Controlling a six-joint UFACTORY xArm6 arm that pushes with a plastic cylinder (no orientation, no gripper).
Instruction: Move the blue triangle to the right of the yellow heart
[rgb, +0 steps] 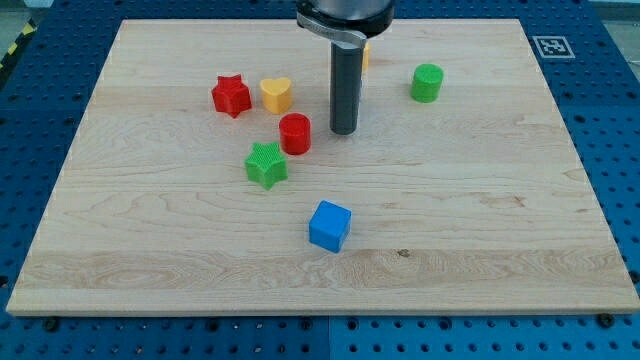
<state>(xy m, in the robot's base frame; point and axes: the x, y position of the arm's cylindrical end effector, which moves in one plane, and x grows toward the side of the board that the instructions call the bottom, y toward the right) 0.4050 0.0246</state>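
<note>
The yellow heart (277, 94) lies at the upper middle-left of the wooden board (480, 200), with a red star (231, 95) just to its left. The only blue block that shows in full is a blue cube (329, 226) at the lower middle; a sliver of another shows at the right edge of the rod, mostly hidden behind it. My tip (344, 131) rests on the board to the right of the heart and below it, just right of a red cylinder (295, 133). It is well above the blue cube and touches no block.
A green star (266, 164) lies below and left of the red cylinder. A green cylinder (427, 82) stands at the upper right. A yellow block (366, 55) peeks out behind the rod near the top edge; its shape is hidden.
</note>
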